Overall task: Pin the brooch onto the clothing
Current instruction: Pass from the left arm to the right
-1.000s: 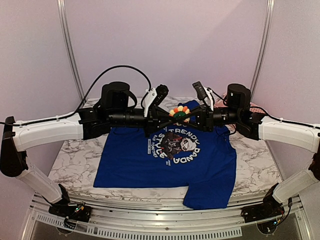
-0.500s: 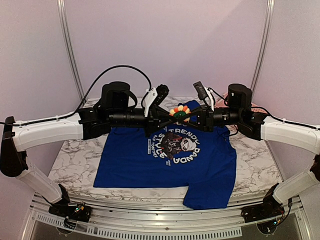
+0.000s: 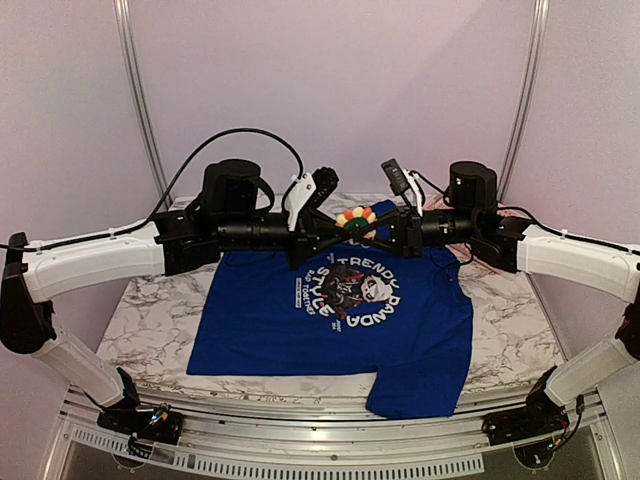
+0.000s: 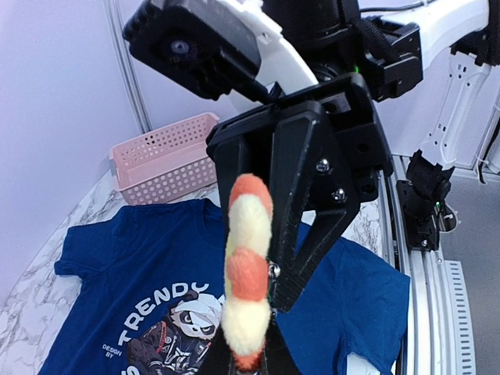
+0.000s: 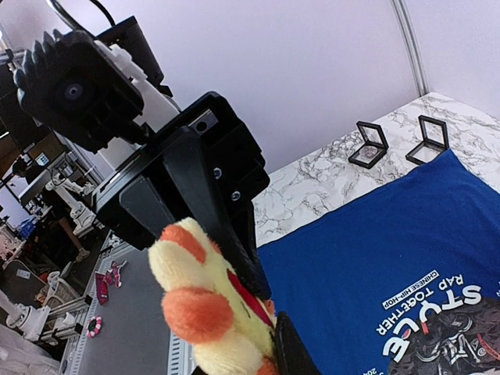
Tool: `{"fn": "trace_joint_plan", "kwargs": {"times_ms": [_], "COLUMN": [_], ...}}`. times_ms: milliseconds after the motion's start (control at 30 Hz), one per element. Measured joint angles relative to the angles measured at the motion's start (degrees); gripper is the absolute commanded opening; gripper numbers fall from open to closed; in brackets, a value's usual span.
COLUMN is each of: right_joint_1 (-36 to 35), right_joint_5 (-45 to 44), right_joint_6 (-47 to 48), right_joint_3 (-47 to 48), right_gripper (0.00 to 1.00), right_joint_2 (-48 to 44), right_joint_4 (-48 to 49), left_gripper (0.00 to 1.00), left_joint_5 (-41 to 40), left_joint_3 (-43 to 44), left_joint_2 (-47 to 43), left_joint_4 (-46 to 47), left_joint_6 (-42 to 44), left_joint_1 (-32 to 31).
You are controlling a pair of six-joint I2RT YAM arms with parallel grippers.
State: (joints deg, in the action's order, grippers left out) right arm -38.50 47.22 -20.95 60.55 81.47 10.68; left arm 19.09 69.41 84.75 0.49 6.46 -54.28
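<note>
The brooch [image 3: 355, 221], a fluffy flower with yellow and orange petals, is held in the air above the blue panda T-shirt [image 3: 262, 322]. The shirt lies flat on the marble table. My left gripper [image 3: 343, 229] and right gripper [image 3: 369, 229] meet at the brooch from opposite sides. In the left wrist view the brooch [image 4: 247, 269] stands edge-on between my own fingers, with the right gripper's black fingers [image 4: 308, 195] against its back. In the right wrist view the brooch [image 5: 205, 308] sits by my finger [image 5: 293, 353], above the shirt [image 5: 375, 266].
A pink perforated basket [image 4: 162, 157] stands at the table's back right beyond the shirt [image 4: 117, 258]. Two small black square boxes [image 5: 369, 144] [image 5: 426, 138] stand on the marble at the back left. Metal frame posts [image 3: 140, 100] rise behind the table.
Both grippers have moved the brooch a little left. The right arm has shifted leftward with it. The shirt has not moved.
</note>
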Motion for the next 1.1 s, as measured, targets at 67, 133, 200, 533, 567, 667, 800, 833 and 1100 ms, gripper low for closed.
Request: {"fn": "trace_joint_plan", "kwargs": {"times_ms": [67,133,200,533,567,667,800,833,1100], "right_joint_1": [-0.07,-0.13,-0.20,0.15,0.33,0.96,1.81,1.66,-6.05], "right_joint_5": [-0.44,-0.87,-1.42,-3.32,-3.65,-5.73,-9.14,-9.70,-19.45], "right_joint_6": [-0.44,-0.94,-1.33,-1.92,-1.51,-0.04,1.64,1.95,5.01], "right_joint_3": [0.00,0.02,0.02,0.00,-0.02,-0.63,-2.01,-2.25,-6.10], "right_gripper": [0.00,0.00,0.05,0.45,0.47,0.48,0.40,0.37,0.15], "right_joint_2": [0.11,0.15,0.15,-0.59,-0.96,-3.19,-7.85,-8.74,-11.37], "right_joint_4": [-0.57,-0.94,-1.25,-2.51,-2.89,-3.65,-3.78,-3.78,-1.38], "left_gripper": [0.00,0.00,0.00,0.00,0.00,0.00,0.00,0.00,0.00], "left_joint_5": [-0.42,-0.66,-0.94,-1.53,-1.51,-1.11,-0.79,-0.83,-3.08], "left_joint_3": [0.00,0.00,0.02,0.02,0.02,0.02,0.02,0.02,0.02], "left_joint_2": [0.02,0.02,0.02,0.13,0.13,0.13,0.13,0.13,0.13], "left_joint_4": [-0.55,-0.83,-0.94,-0.61,-0.63,-0.98,-1.42,-1.40,-1.33], "left_joint_6": [0.90,1.38,1.73,-8.55,-9.97,-13.55,-17.62,-18.58,-22.47], "left_joint_1": [0.00,0.00,0.00,0.07,0.07,0.04,-0.48,-0.52,-0.57]}}
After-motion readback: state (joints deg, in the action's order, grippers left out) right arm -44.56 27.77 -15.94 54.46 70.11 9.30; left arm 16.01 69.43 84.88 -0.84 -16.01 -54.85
